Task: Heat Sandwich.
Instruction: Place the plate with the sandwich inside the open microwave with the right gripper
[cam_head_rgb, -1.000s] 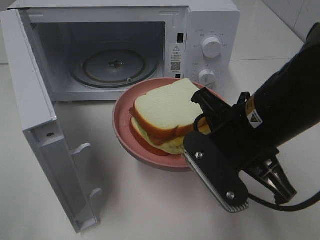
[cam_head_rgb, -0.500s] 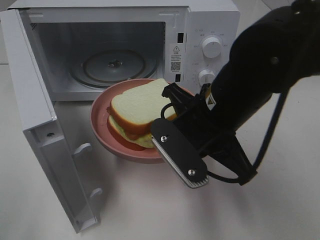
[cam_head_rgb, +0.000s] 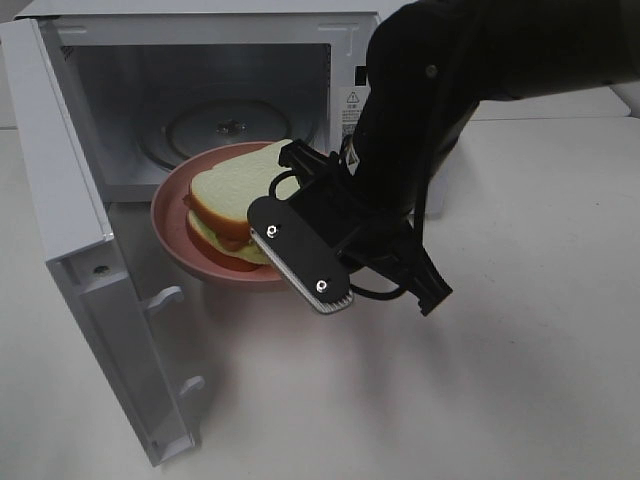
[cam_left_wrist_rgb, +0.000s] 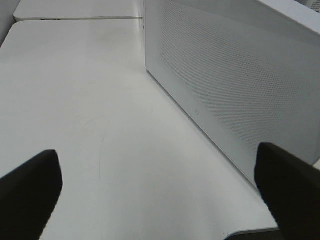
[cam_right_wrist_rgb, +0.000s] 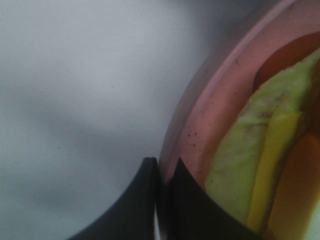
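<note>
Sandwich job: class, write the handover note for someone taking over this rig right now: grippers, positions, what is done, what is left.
The right gripper is shut on the pink plate at its rim; the left gripper is open and empty beside the microwave, by its outer wall.
The sandwich sits on the plate, held at the microwave's open mouth; the door stands wide open and the turntable is bare.
Done: door open, plate gripped.
Left: set plate on turntable, release, withdraw, shut door, start heating.
</note>
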